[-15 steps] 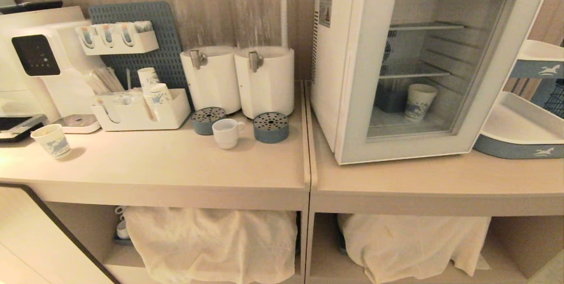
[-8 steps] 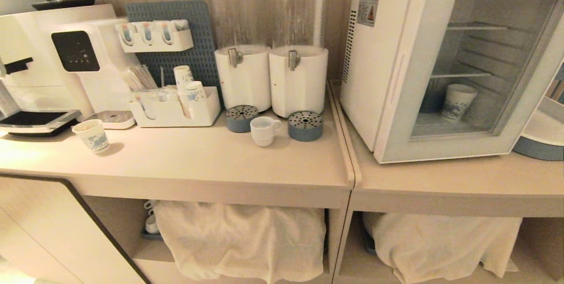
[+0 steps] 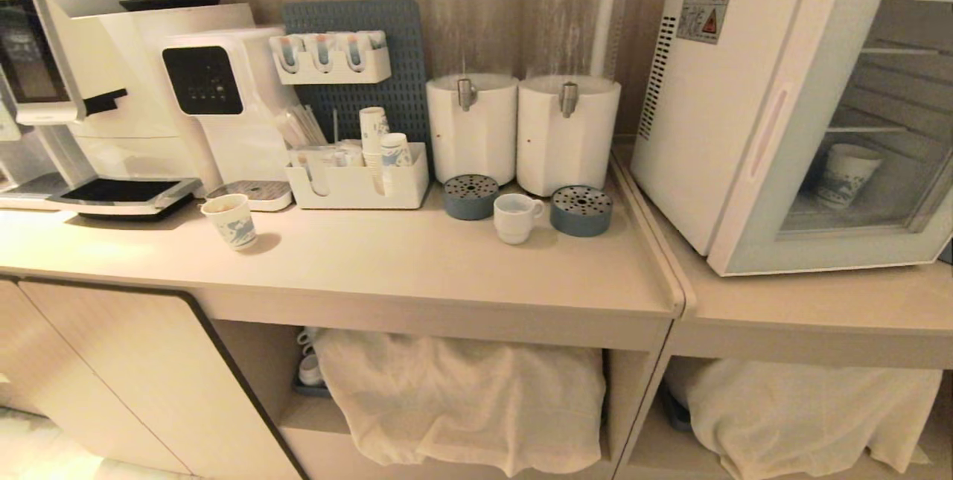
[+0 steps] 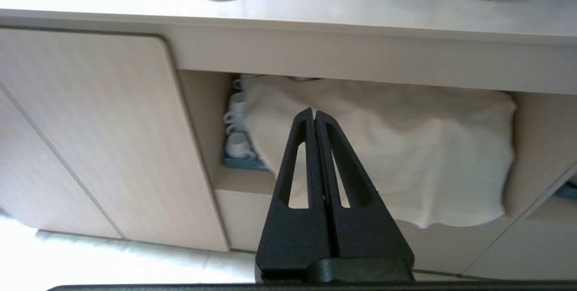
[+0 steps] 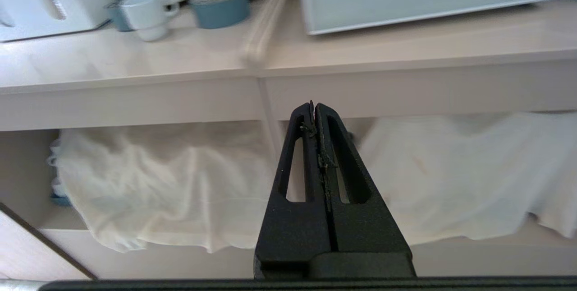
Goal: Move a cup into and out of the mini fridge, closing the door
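On the right counter stands one boxy white mini fridge [image 3: 744, 108], its glass-windowed door [image 3: 841, 138] shut. Two white cylindrical dispensers [image 3: 521, 130] rise behind one squat white ceramic cup [image 3: 514, 217]. Below counter level, the black left gripper [image 4: 314, 115] and right gripper [image 5: 314, 106] hang pressed together, empty.

Mini fridge [image 3: 744, 115] cut off at right edge; shelf stuff hidden under cloths [image 3: 461, 398].
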